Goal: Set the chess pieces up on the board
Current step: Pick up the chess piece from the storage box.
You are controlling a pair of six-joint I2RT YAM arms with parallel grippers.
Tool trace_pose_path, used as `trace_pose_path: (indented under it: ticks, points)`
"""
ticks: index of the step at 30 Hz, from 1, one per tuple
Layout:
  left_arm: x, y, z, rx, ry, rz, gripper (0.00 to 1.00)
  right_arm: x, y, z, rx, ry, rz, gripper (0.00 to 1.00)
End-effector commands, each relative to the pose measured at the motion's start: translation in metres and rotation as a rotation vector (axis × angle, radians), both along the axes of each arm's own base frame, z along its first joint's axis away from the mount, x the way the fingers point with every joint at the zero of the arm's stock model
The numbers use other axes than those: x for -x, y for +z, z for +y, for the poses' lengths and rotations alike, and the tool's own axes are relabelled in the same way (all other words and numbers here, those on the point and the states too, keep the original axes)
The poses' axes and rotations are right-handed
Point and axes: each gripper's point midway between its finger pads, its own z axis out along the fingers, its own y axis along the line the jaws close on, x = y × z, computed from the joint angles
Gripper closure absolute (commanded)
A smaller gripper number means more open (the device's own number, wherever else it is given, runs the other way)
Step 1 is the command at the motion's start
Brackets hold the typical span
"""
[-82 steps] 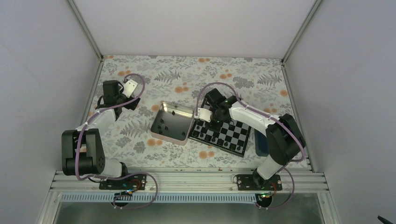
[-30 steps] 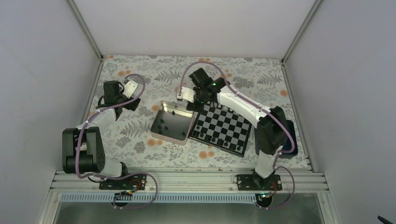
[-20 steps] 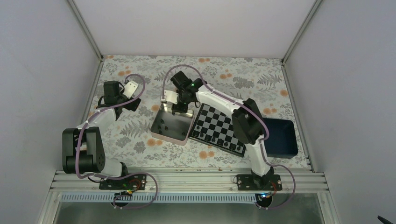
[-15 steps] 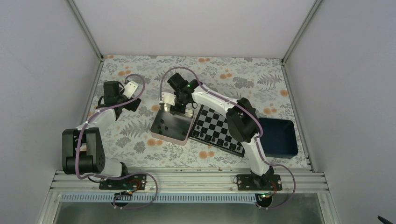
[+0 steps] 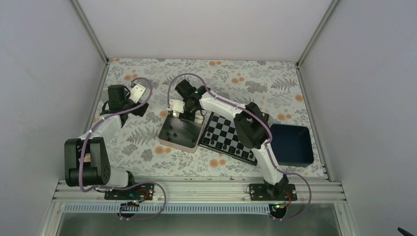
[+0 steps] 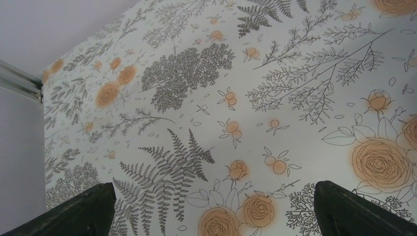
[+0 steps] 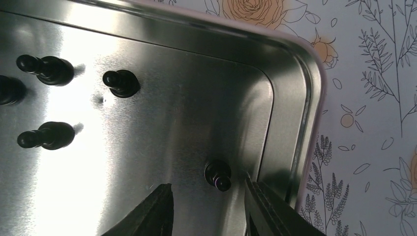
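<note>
My right gripper (image 7: 209, 199) is open inside the silver tin (image 7: 309, 98), low over its floor near one corner. A tiny black chess piece (image 7: 218, 175) stands upright between the two fingertips, untouched. Several more black pieces (image 7: 49, 70) lie or stand further in on the tin floor. In the top view the right gripper (image 5: 187, 116) is at the tin's (image 5: 166, 141) far edge, left of the checkered board (image 5: 235, 129). Several black pieces (image 5: 225, 146) stand along the board's near edge. My left gripper (image 6: 216, 216) is open and empty over the floral cloth; in the top view it (image 5: 141, 108) is far left of the tin.
A dark blue tray (image 5: 291, 143) sits right of the board. The right arm (image 5: 246, 123) stretches across the board's far side. Grey walls close the table on three sides. A metal rail (image 5: 196, 189) runs along the near edge.
My right gripper has swung left from the board's far left corner to the tin's far edge and lowered inside. The blue tray is now uncovered. The left arm has not moved.
</note>
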Motion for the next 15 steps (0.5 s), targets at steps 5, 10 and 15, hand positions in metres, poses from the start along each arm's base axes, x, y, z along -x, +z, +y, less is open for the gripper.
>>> trace_pose_path:
  ticks: [5, 10, 15]
  points:
    - [-0.004, 0.021, -0.004, 0.026, -0.013, -0.054, 0.00, -0.003, -0.015, 0.009, 0.008, -0.006, -0.011, 0.63]
    - [-0.004, 0.021, -0.005, 0.029, -0.019, -0.053, 0.00, -0.002, -0.023, 0.007, 0.020, -0.009, -0.006, 0.66]
    - [-0.003, 0.020, -0.005, 0.033, -0.022, -0.051, 0.00, -0.002, -0.024, 0.008, 0.018, -0.008, -0.005, 0.77]
